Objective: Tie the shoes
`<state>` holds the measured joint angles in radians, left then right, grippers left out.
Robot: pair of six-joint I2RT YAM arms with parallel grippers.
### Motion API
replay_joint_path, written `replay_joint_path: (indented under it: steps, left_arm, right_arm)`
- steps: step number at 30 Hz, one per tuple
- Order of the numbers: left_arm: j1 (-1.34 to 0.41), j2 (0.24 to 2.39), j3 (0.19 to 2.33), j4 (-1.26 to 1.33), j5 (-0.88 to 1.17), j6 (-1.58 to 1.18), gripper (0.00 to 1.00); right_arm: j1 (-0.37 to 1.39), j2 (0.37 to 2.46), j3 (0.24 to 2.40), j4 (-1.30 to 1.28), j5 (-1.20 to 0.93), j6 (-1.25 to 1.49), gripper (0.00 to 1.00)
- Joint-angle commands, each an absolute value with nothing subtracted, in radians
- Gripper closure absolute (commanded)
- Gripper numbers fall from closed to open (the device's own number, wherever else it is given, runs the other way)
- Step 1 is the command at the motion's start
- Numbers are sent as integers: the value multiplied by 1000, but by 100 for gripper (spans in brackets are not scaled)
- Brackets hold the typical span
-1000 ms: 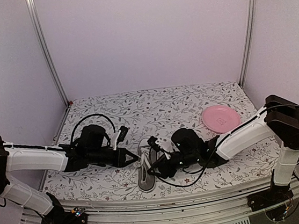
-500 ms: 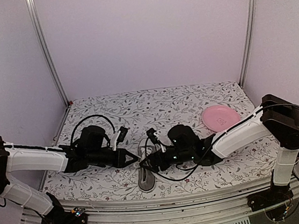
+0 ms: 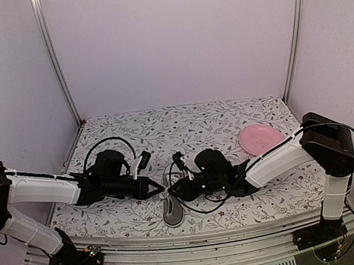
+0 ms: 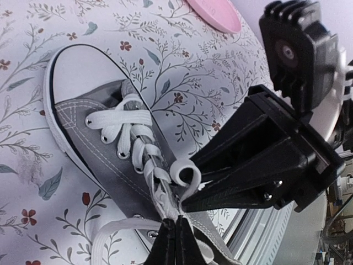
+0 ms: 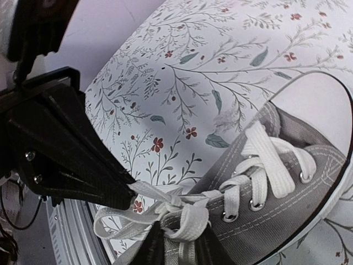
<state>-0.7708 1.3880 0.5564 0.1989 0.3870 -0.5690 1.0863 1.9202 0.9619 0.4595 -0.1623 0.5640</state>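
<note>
Laces (image 4: 124, 118) pinched on the left side!
My left claw (image 4: 175, 227) squeezes tight on them and my right claw is still closing, tips nearly touching over the grey sneaker (image 3: 172, 210) on the floral table (image 3: 226, 117).

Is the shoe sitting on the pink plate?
No, the shoe lies on the flowery table, and the pink plate sits apart from it, farther back to the right.

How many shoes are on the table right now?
1. A grey sneaker lies near the table's front edge, between the left end effector and right end effector, the left pinching its laces, the right still closing. No second shoe shows.
</note>
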Motion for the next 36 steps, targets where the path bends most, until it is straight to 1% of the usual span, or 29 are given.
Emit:
replay_joint_path:
  steps: [1, 2, 4, 7, 18, 36]
  left_arm:
    - [-758, 1395, 548, 235, 397, -568, 100]
    - [-757, 1396, 548, 235, 396, -569, 100]
    - [-755, 1395, 548, 234, 392, -569, 100]
    - [-755, 1393, 549, 226, 381, -570, 100]
    - [-756, 1386, 530, 253, 395, -576, 100]
    - [-756, 1378, 498, 304, 415, -585, 100]
  right_arm:
    - [1094, 1925, 977, 512, -180, 542, 88]
    - [1096, 1924, 970, 521, -186, 538, 91]
    - [1102, 1917, 957, 540, -197, 525, 95]
    - [1115, 1904, 941, 554, -204, 499, 97]
    - [1120, 1946, 983, 511, -260, 472, 97]
    - [1120, 2009, 1065, 396, -227, 487, 98]
